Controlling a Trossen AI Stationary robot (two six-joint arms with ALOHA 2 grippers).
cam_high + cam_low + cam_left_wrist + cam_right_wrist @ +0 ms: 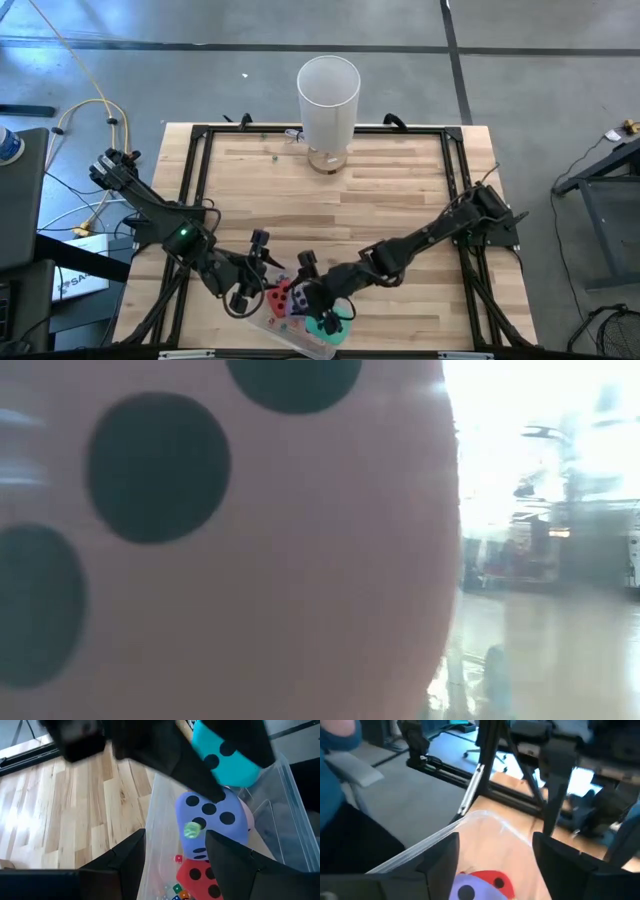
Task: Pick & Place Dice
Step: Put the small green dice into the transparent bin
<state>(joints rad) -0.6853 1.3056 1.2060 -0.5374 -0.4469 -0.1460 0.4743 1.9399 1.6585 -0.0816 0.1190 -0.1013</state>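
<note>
With my right end effector (318, 318) parted over the clear bin (300, 340), the teal die (325, 325) joins red, purple and pink inside, finishing the job.

The table (340, 200) is evenly lit from above. The low view is filled by a blurred pink die (250, 560); the background behind is washed out by glare.

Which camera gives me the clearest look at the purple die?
Left wrist view: the purple die shows its pips, lying between the teal and red dice. Right wrist catches only its top edge; high view a small patch; low view none.
</note>
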